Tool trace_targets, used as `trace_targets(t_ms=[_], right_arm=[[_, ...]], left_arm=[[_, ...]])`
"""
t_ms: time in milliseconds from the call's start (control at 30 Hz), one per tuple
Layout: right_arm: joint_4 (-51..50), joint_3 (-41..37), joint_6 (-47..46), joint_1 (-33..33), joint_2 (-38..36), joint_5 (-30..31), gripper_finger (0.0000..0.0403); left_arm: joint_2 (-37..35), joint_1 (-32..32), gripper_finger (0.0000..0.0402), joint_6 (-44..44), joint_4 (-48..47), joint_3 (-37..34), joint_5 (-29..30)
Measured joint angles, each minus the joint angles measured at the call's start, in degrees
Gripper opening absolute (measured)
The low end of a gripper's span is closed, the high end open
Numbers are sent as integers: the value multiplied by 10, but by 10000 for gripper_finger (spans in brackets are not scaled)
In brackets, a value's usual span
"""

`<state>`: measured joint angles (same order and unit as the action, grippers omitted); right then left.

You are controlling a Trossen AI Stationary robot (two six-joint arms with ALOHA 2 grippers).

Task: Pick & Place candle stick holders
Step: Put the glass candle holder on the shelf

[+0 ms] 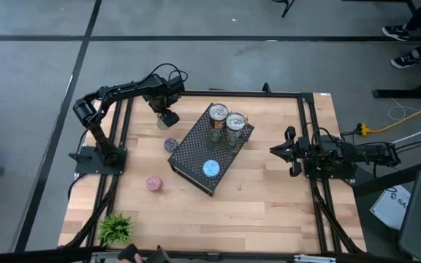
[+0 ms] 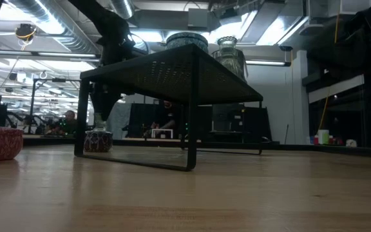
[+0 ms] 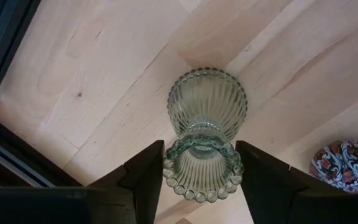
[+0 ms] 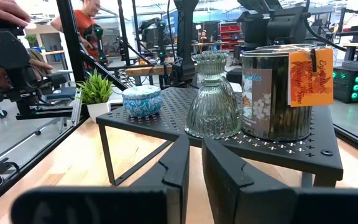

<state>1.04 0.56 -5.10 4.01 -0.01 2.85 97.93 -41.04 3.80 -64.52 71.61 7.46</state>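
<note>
Closest in, seen from the left wrist: left gripper [image 3: 199, 180] with dark fingers [image 3: 143, 180] half-closed either side of an olive-green ribbed glass candle holder [image 3: 205, 134], hourglass-shaped with beaded rims, standing upright on the pale wooden surface [image 3: 104, 81] near its far left edge; can't tell if actually touching yet. Looks rigid, slick and breakable, probably a bit weighty for its size, so best pinched gently at the narrow waist under the beaded rim, no squeezing hard. Just beside it, a sparkly purple round holder [image 1: 170, 145]. Further on, a black perforated metal stand [image 1: 196, 157] mid-surface carrying two more green glass holders [image 4: 213, 99], silver-copper can-like cylinders [image 1: 226, 117] and a sparkly blue round one [image 1: 210, 169]. Off at the right edge, right gripper [image 4: 194, 168] parked, fingers nearly together, holding nothing.
</note>
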Motion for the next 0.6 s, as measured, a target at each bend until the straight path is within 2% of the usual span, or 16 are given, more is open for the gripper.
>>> trace_targets(t_ms=[300, 600], right_arm=[[0, 0, 0, 0, 0, 0, 48], [0, 0, 0, 0, 0, 0, 48]], left_arm=[[-16, 0, 180, -6, -43, 0, -38], [-38, 2, 180, -2, -82, 5, -42]])
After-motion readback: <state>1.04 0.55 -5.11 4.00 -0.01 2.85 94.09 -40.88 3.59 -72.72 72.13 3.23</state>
